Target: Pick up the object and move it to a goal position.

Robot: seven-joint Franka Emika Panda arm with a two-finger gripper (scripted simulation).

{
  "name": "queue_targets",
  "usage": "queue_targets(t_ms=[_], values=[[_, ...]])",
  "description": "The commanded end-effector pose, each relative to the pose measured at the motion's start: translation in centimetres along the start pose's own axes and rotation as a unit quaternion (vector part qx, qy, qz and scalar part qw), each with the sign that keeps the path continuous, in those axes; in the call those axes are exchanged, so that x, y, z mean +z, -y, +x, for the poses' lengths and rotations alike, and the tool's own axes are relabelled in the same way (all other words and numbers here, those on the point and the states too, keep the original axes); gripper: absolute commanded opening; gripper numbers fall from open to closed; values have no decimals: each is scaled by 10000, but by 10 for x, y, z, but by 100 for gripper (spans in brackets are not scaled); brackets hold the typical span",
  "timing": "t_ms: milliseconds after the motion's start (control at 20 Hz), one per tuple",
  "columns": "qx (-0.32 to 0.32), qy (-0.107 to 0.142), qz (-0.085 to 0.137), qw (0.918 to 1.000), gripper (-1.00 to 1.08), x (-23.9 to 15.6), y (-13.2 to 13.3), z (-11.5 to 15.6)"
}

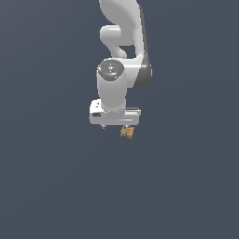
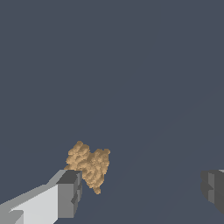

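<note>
A flat, featureless dark slate-blue ground (image 1: 51, 186) fills the exterior view from twelve o'clock round to six, with no seam, edge or horizon. The wrist view shows the same plain blue-grey surface (image 2: 131, 65). Light is even and soft; only a faint paler diagonal streak crosses toward three o'clock.

We see only a plain dark blue-grey surface (image 1: 51, 186) that fills the whole exterior view behind and below everything. In the wrist view the same flat surface (image 2: 131, 65) has one even colour, without marks or edges.
</note>
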State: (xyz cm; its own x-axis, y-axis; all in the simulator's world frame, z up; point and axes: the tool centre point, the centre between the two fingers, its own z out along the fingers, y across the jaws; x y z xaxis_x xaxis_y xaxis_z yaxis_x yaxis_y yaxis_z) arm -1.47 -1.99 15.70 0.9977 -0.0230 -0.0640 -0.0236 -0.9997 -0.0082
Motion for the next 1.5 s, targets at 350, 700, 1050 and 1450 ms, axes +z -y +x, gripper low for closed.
queue_targets(t_ms=[350, 700, 1050, 1450], values=[[-156, -62, 51, 9998, 100, -1, 5, 4], [-166, -75, 58, 9998, 100, -1, 6, 4], [46, -105, 45, 9999, 100, 9, 14, -1], [578, -181, 20, 9982, 100, 34, 34, -17]])
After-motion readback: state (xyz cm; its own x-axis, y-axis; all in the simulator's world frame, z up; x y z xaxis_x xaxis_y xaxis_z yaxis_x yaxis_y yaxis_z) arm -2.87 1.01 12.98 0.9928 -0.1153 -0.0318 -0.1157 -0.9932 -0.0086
